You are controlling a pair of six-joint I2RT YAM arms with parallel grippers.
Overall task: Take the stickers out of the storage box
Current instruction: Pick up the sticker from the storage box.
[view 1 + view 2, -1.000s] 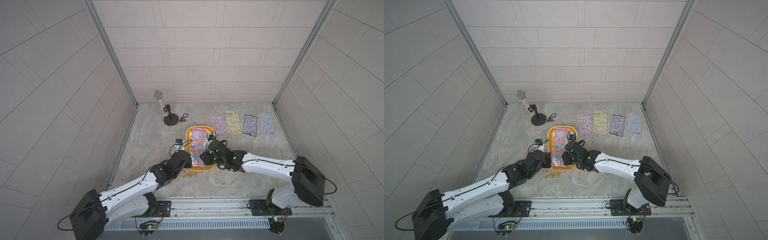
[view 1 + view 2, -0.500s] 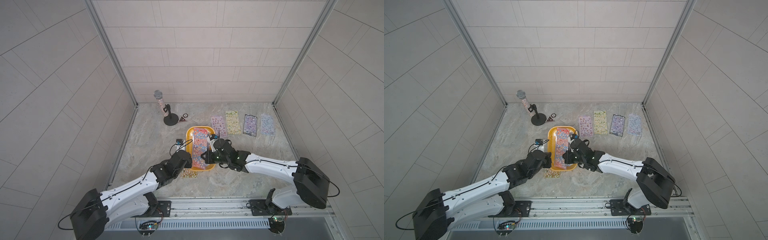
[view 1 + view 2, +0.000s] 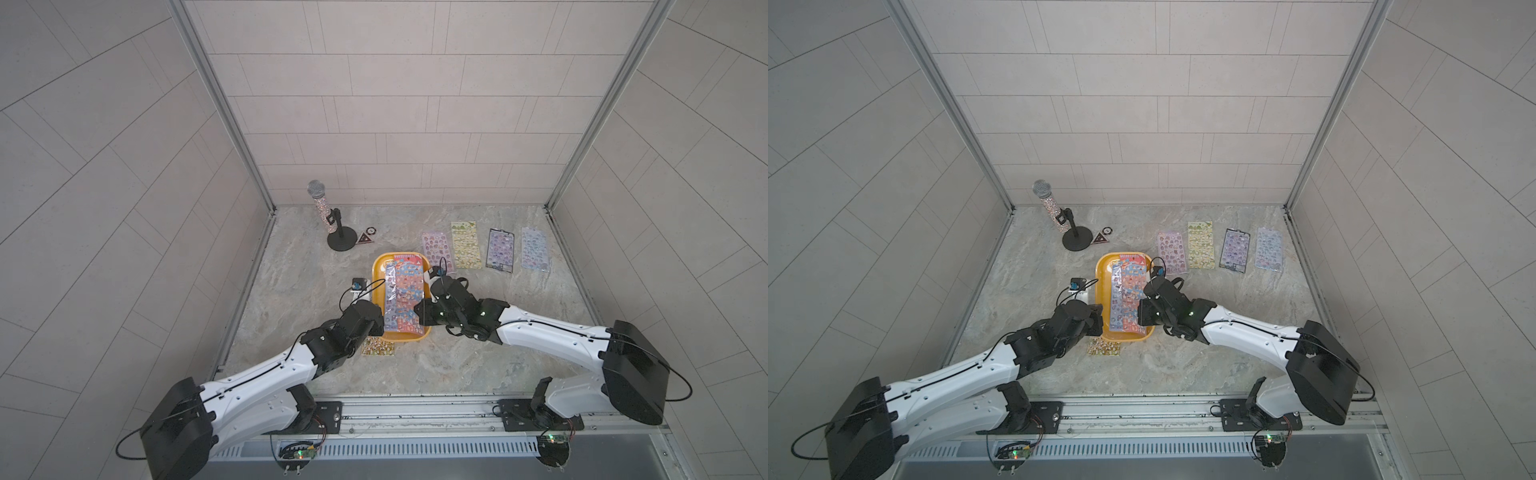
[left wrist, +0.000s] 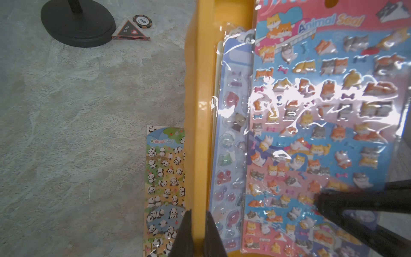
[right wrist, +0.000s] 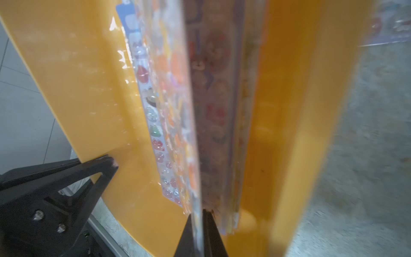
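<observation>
Stickers (image 3: 402,297) — a small stack lies inside the storage box (image 3: 377,279). The top red sheet (image 4: 311,111) is pinched at its edge by the right gripper (image 5: 201,222), not yet clear of the box. Left gripper (image 4: 196,224) clamped on the box's rim. Outside: four sheets (image 3: 466,245) in a row beyond the box, and a panda sheet (image 3: 377,347) just beside it — roughly half done, by my reckoning.

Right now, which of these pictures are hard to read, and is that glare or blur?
Left wrist view: white glare streaks across the top sticker sheet, washing out some figures; right wrist view: soft and smeared, the storage box and sheet edges out of focus; both top views: evenly lit and sharp, though the walls bow from the wide lens.
</observation>
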